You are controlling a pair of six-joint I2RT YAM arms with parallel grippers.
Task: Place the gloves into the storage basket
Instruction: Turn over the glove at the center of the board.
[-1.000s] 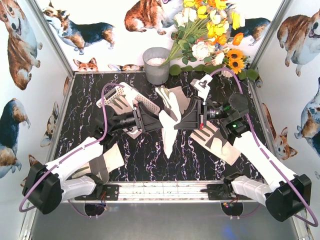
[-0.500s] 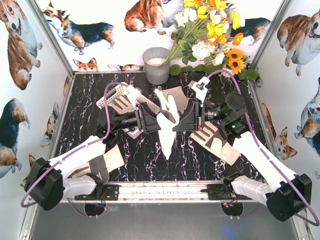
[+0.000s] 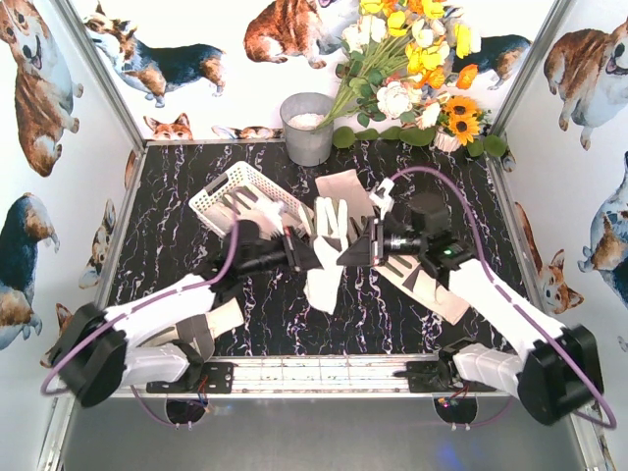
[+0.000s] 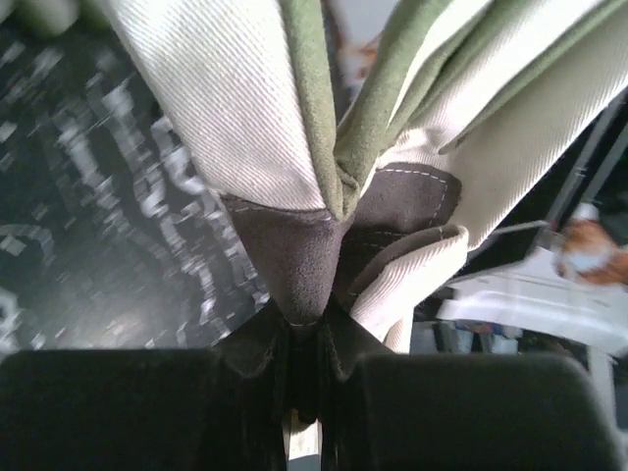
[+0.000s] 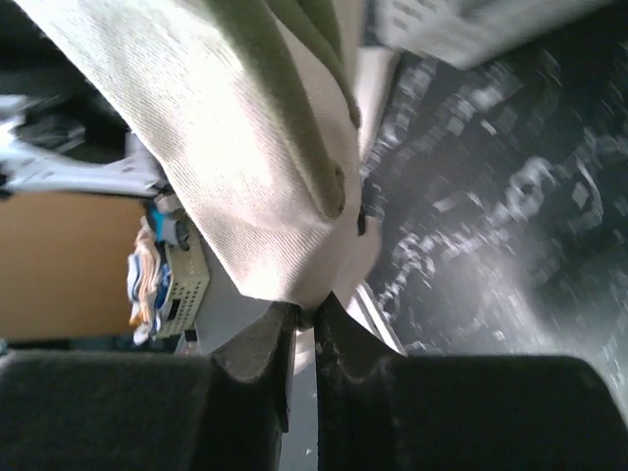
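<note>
Left tool [image 4: 304,339] and right tool [image 5: 304,319] each clamp a fold of one glove [image 3: 329,245], held above the surface [image 3: 162,226] just beside the storage basket [image 3: 218,183]. We judge the glove light, limp and draping, best pinched at cuff or seam.

I can read no text, label, brand, number or sign in any of my three views. The two wrist views are too close and blurred for me to pick out any lettering.
</note>
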